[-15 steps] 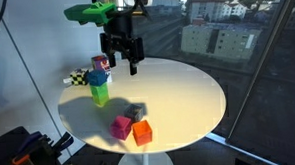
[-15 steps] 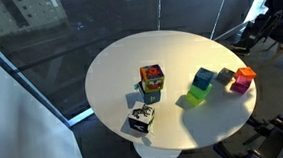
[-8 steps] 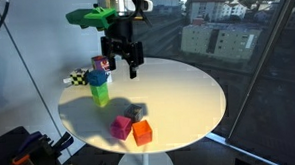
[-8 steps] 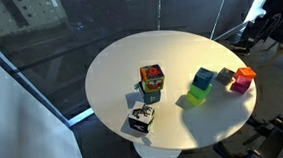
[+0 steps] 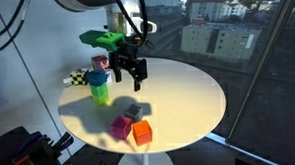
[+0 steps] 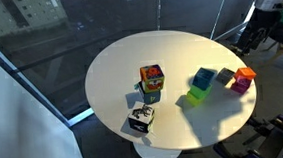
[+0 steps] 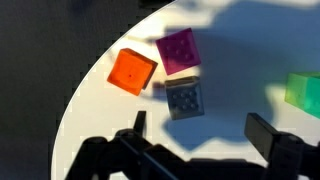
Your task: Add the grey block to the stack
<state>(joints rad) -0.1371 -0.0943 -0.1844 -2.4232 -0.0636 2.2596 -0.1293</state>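
Note:
The grey block [image 7: 185, 97] lies on the white table, touching the magenta cube [image 7: 178, 50], with the orange cube [image 7: 132, 71] beside them. In an exterior view the grey block [image 5: 136, 113] sits behind the magenta and orange cubes. The stack [image 5: 99, 81] stands at the left: green at the bottom, blue on top, a red patterned cube behind it. My gripper [image 5: 127, 75] hangs open and empty above the table, right of the stack. In the wrist view its fingers [image 7: 205, 135] spread just short of the grey block.
A black-and-white checkered piece [image 5: 77, 78] lies left of the stack and also shows in an exterior view [image 6: 140, 117]. The round white table [image 5: 188, 91] has a curved edge close to the orange cube [image 5: 142, 133]. A green shape [image 7: 305, 92] shows at the wrist view's right edge.
My gripper has come down and a little toward the cubes at the front, still open. The cubes and the stack have not moved.

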